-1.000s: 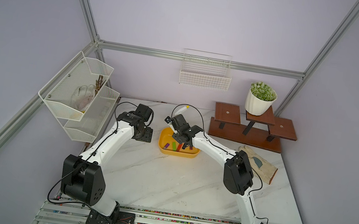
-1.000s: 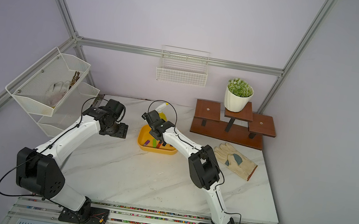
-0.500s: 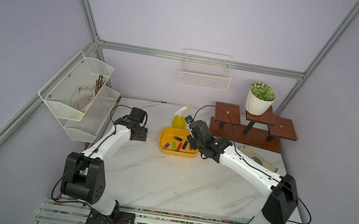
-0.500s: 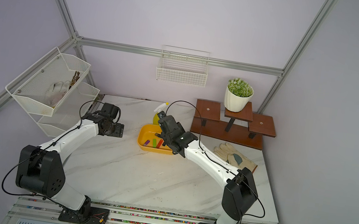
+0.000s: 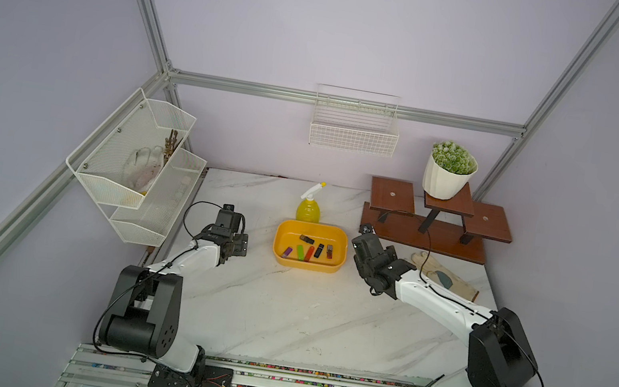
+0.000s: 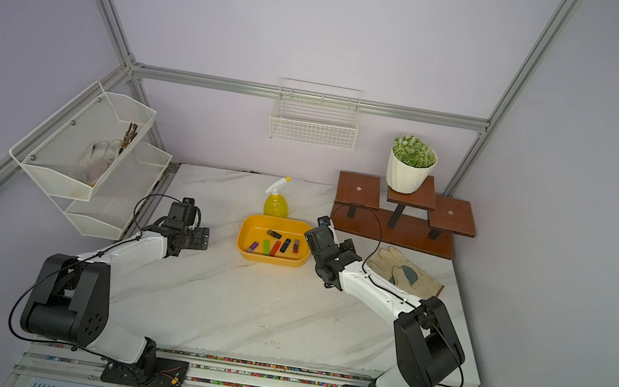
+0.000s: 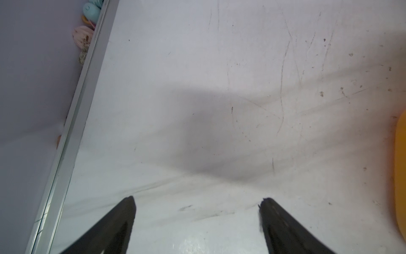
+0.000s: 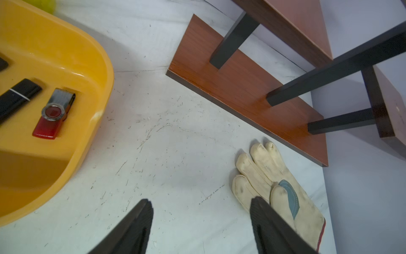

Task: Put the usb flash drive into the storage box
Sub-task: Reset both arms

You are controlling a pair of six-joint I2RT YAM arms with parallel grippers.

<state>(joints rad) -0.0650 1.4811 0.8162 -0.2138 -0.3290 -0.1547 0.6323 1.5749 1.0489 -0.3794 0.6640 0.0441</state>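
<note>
Yellow-orange plastic of the storage box (image 5: pixel 307 265) holds every usb flash drive (image 5: pixel 309 253) we can find. Six lie flat on its floor, among them a red swivel drive (image 8: pixel 52 114), and none shows on the desk (image 5: pixel 280 316). We judge the placing done, so the danger lies in the move away.

The right jaws hang just beside the box's end wall, between it and the work glove (image 5: pixel 442 272). A careless swing toward the box could knock its rim and shove it into the spray bottle (image 5: pixel 308 209) behind it. A swing the other way could snag the glove. The left jaws hang over bare desk, apart from the box's other end, with little at risk.

Both pairs of jaws stand wide apart, released, with nothing between them.
</note>
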